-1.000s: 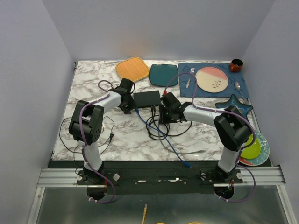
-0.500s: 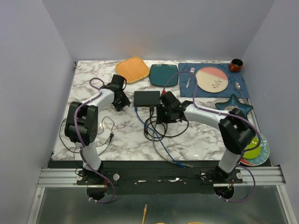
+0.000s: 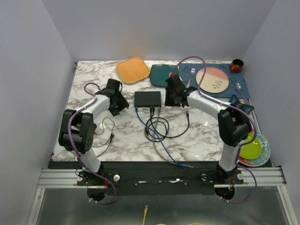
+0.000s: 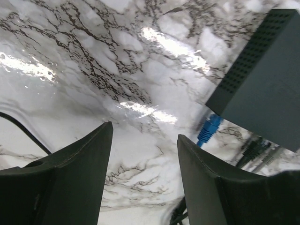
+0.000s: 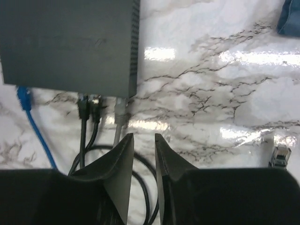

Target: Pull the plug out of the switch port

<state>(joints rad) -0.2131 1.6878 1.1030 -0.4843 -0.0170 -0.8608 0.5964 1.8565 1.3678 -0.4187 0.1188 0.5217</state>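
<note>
The switch is a flat black box on the marble table; it also shows in the right wrist view and the left wrist view. A blue plug, two black plugs and a grey plug sit in its near edge. A loose plug lies on the table to the right, on a black cable end. My right gripper hovers by the switch's right near corner, open by a narrow gap, empty. My left gripper is wide open and empty, left of the switch.
Coiled black and blue cables lie in front of the switch. A thin black wire lies at left. An orange plate, a teal square plate, a placemat with a pink plate, a cup and a star dish stand behind and right.
My right gripper moved from the plugs in front of the switch back to its right side; a black cable now lies loose to the right. My left gripper drew away leftward.
</note>
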